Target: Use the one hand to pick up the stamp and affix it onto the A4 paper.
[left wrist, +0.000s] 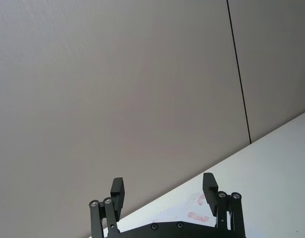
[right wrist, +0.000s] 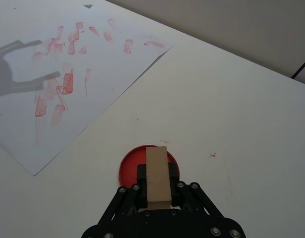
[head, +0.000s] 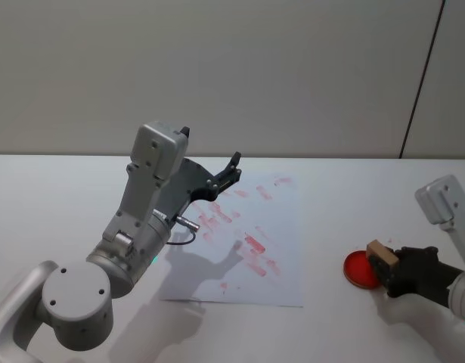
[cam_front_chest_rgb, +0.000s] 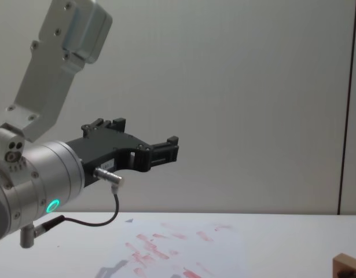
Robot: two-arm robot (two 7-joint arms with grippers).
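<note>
Gripping the stamp (right wrist: 157,174), a smooth pale wooden block with squared edges, the right gripper (right wrist: 157,196) is pinching it between black fingers, its long axis pointing away from the wrist. Just beneath it is sitting a round, glossy red ink pad (head: 362,269) on the matte white table (head: 58,197). Well apart to the robot's left, the A4 paper (head: 281,257) is lying flat, mottled with smeared red-pink rectangular prints. Farther off, the left gripper (head: 230,171) is hovering above the sheet, fingers spread wide, empty.
</note>
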